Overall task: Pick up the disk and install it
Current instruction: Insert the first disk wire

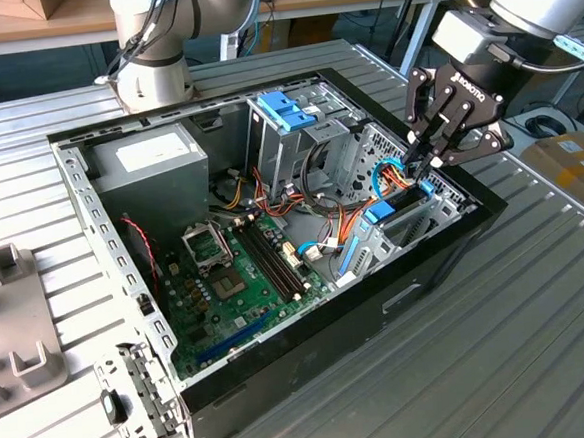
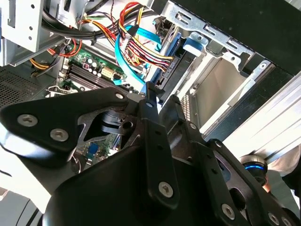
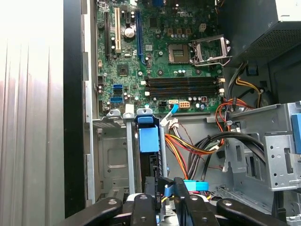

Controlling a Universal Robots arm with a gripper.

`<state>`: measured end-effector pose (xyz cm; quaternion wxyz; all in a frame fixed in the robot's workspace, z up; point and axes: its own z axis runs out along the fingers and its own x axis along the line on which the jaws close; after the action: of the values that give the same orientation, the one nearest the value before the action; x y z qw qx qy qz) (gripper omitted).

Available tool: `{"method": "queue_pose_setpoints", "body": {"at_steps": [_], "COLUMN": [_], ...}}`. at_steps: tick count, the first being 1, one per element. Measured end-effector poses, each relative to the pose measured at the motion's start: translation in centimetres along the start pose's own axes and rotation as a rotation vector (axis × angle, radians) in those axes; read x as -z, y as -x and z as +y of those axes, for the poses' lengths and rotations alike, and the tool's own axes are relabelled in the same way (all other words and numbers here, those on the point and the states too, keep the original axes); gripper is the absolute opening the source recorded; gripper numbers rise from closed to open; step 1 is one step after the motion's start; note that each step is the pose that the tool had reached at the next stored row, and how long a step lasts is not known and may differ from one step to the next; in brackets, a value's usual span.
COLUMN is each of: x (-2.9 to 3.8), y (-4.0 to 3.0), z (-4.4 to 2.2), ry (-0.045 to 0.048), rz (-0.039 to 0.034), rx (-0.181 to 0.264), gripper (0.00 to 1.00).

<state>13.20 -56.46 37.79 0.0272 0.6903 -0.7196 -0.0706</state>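
Observation:
The disk (image 1: pixel 384 213) stands on edge in the drive bay at the exterior view's right end of the open computer case (image 1: pixel 282 360). Its blue carrier frame (image 3: pixel 148 139) faces up, with the dark body below it between the bay's metal walls. My gripper (image 1: pixel 424 166) hangs just above the disk's upper edge, pointing down into the bay. In both wrist views the black fingertips (image 3: pixel 149 190) sit close together at the bay's mouth, partly open with nothing held between them. My gripper (image 2: pixel 162 96) is next to the bundle of coloured cables.
Orange, yellow and blue cables (image 1: pixel 347 220) run beside the bay. A metal cage with a blue latch (image 1: pixel 284 109) stands behind it. The motherboard (image 1: pixel 236 273) and a grey power supply box (image 1: pixel 147 159) fill the case. Grey fixtures (image 1: pixel 19 328) lie on the ribbed table.

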Motion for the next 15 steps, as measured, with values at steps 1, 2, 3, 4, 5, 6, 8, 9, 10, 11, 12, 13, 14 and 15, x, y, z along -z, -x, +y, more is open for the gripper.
{"method": "queue_pose_setpoints", "body": {"at_steps": [1,2,3,4,5,6,8,9,10,11,12,13,14,15], "x": [0.0,0.0,-0.01,-0.03,-0.04,-0.08,-0.14,-0.18,-0.24,-0.34,-0.45,-0.52,-0.58,-0.63], "y": [0.0,0.03,0.11,0.22,0.37,0.54,1.04,1.19,1.26,1.27,1.28,1.28,1.27,1.27], "z": [0.0,0.0,0.0,0.01,0.01,0.02,0.03,0.03,0.03,0.01,0.0,-0.01,-0.02,-0.03], "ry": [0.0,0.0,0.0,0.0,0.0,0.0,0.0,0.0,0.0,0.0,-0.0001,0.0,-0.0001,-0.0001], "rz": [0.0,-0.0001,-0.0001,0.0,0.0,-0.0001,0.0,0.0,0.0,-0.0002,0.0004,0.0006,0.0008,0.0009], "rx": [0.0,0.0,0.0,0.0,0.0,0.0,0.0,0.0,0.0,0.0,0.0,0.0,0.0,0.0], "gripper": [0.3,0.3,0.3,0.3,0.3,0.3,0.3,0.3,0.3,0.3,0.3,0.3,0.3,0.3]}}
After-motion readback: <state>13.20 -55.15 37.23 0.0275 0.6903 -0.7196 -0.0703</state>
